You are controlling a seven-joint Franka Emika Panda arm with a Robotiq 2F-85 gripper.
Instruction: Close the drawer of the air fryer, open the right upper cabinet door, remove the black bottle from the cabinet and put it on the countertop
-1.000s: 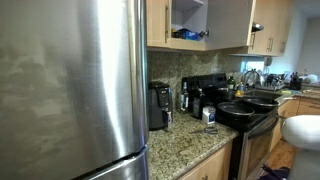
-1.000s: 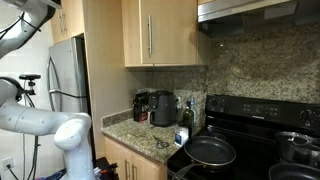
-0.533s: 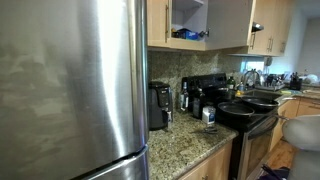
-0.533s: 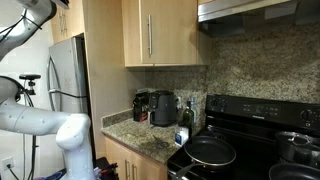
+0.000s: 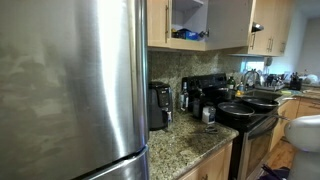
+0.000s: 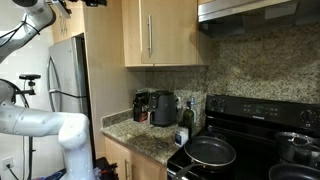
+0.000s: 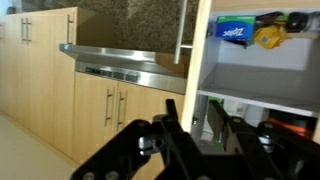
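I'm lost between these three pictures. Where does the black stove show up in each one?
In an exterior view: black stove, right of centre, pans on top.
In an exterior view: stove at lower right, pans on top.
Wrist view: not in it.
Shared landmark: the speckled granite countertop beside the stove, in both exterior views.

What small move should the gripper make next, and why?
Probably ease the gripper forward into the open cabinet: its jaws stand apart, empty, and a dark shape below the shelf, perhaps the black bottle, lies just ahead.
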